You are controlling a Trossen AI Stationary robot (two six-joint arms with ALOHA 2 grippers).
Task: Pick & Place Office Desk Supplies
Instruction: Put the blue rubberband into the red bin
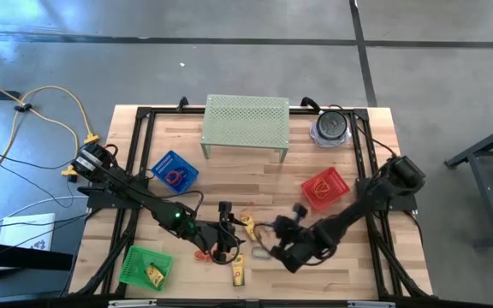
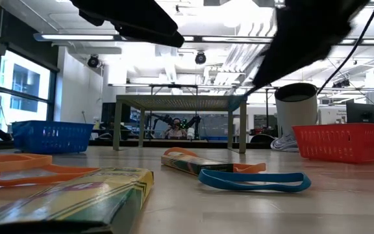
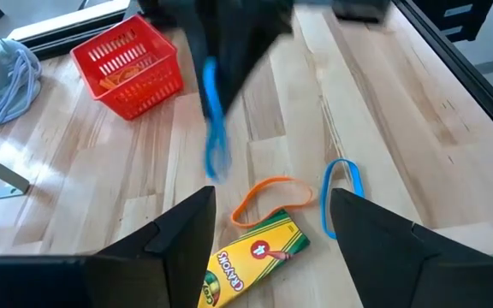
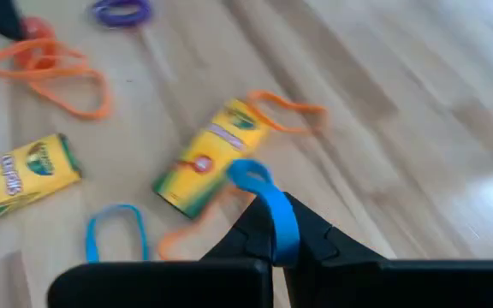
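right fingers [image 4: 272, 244] pinch a blue band [image 4: 268, 205] above the crayon box [image 4: 208, 158].

Blue band [image 4: 268, 205] in dark right claw [image 4: 274, 244]; yellow-green crayon box [image 3: 251, 261]; orange band [image 3: 272, 198]; red mesh basket [image 3: 128, 67].

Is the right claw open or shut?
Shut. The right claw pinches a blue rubber band, lifted off the table.

Grey concrete floor [image 1: 229, 60] surrounds the table; windows [image 2: 18, 88] and ceiling strip lights [image 2: 76, 38] beyond.
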